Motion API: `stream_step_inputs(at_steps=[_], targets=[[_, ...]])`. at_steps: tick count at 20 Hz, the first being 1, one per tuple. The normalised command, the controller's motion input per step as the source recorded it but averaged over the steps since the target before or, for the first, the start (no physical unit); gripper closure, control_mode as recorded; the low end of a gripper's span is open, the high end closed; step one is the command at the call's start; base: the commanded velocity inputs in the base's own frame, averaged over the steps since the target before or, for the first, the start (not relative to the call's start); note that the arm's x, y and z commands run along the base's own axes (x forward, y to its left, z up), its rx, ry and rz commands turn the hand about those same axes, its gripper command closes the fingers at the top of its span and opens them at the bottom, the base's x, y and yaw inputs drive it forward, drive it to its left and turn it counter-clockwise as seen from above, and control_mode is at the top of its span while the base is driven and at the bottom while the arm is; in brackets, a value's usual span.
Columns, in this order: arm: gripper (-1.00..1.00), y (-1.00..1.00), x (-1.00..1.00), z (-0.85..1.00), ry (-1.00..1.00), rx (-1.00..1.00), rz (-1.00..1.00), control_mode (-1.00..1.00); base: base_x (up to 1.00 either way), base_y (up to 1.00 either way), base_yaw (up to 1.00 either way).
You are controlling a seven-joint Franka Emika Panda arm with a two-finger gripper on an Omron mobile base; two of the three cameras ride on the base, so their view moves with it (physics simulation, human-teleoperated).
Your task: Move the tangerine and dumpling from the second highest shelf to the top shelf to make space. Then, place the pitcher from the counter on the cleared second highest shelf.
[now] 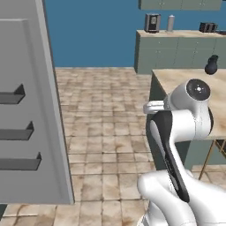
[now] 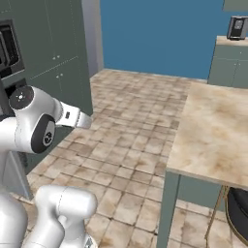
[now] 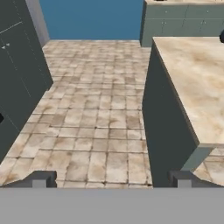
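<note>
In the hand view my gripper (image 3: 112, 179) is open, its two dark fingertips (image 3: 43, 178) far apart with nothing between them, and it looks down over the tiled floor. The wrist (image 1: 152, 107) pokes out to the left of the arm, and it juts to the right (image 2: 80, 119) in the right base view. A beige mottled worktop (image 1: 176, 81) (image 2: 218, 126) (image 3: 192, 74) lies to the gripper's right. A dark rounded object (image 1: 212, 65) stands at its far end, too small to identify. The tangerine, the dumpling and both fridge shelves are out of view.
A grey open fridge door (image 1: 39, 110) with three dark door bins stands close on the left. Tall dark cabinets (image 2: 53, 58) (image 3: 17, 78) line that side. A far counter (image 1: 181, 33) holds small appliances. Open tiled floor (image 3: 100, 118) stretches between.
</note>
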Motion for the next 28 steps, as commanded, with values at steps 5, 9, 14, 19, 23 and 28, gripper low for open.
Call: stream_step_inputs(at_steps=[5, 9, 14, 19, 23, 28], targets=[[-1.0, 0.0, 0.0, 0.0, 0.0, 0.0, 0.0, 1.0, 0.89, 0.0, 0.0], [-1.0, 0.0, 0.0, 0.0, 0.0, 0.0, 0.0, 1.0, 1.0, 0.0, 0.0], [-1.0, 0.0, 0.0, 0.0, 0.0, 0.0, 0.0, 1.0, 1.0, 0.0, 0.0], [-1.0, 0.0, 0.0, 0.0, 0.0, 0.0, 0.0, 1.0, 1.0, 0.0, 0.0], [-1.0, 0.0, 0.0, 0.0, 0.0, 0.0, 0.0, 1.0, 1.0, 0.01, -0.01], [-1.0, 0.0, 0.0, 0.0, 0.0, 0.0, 0.0, 1.0, 1.0, 0.02, -0.08]])
